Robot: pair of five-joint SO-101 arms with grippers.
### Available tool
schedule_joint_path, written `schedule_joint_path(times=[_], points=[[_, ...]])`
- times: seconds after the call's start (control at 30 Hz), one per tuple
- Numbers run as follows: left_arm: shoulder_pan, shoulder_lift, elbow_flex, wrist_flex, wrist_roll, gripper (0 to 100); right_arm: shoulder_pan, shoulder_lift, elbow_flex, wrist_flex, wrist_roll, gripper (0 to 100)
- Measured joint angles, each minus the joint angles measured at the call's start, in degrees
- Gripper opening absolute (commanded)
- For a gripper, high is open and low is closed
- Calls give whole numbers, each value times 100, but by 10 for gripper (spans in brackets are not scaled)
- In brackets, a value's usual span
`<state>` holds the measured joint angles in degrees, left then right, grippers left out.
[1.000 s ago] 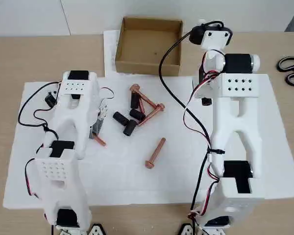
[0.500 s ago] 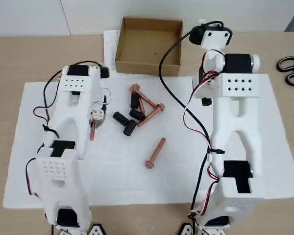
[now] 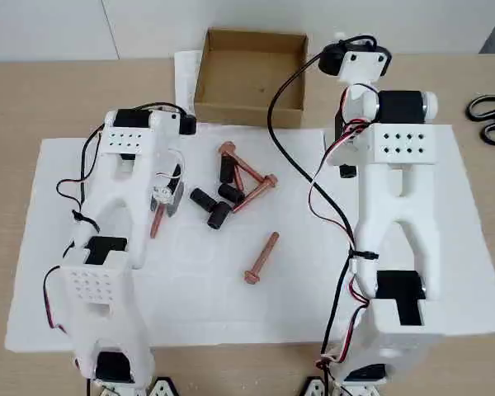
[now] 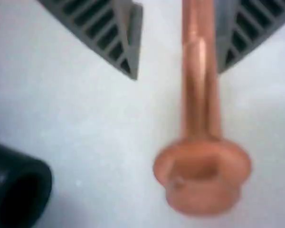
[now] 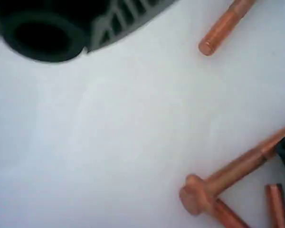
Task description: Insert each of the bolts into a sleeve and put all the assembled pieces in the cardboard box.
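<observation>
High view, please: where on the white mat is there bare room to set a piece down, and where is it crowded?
Bare: on the white mat, the front stretch between the left arm and right arm, nearer than the lone bolt; the strip outside the left arm; the cardboard box floor. Crowded: the heap of bolts and sleeves mid-mat.

Far edge of table [image 3: 33, 99]: cardboard box [image 3: 247, 113], open top. Both arms stand over white mat [image 3: 198, 313].

- left gripper [image 3: 163, 200] clamped on copper bolt [image 3: 157, 221], head pointing toward near edge, just left of pile
- pile mid-mat: black sleeves [image 3: 219, 215] mixed with crossed bolts [image 3: 256, 191], touching
- lone bolt [image 3: 261, 257] lying apart, nearer arm bases
- right arm [image 3: 396, 190] over mat's right side. There's a dark piece [image 3: 346, 172] under its wrist, possibly sleeve, can't tell from above
- scissors [image 3: 491, 115] on table, right edge
</observation>
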<state>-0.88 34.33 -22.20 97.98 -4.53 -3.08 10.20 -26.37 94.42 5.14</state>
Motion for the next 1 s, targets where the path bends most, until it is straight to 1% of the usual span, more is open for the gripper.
schedule_joint_path(times=[0.5, 0.83, 1.0], points=[[0, 0, 0, -545, 9, 108, 0, 0, 0, 0, 0, 4], [0, 0, 167, -756, 9, 108, 0, 0, 0, 0, 0, 4], [0, 0, 466, -914, 9, 108, 0, 0, 0, 0, 0, 4]])
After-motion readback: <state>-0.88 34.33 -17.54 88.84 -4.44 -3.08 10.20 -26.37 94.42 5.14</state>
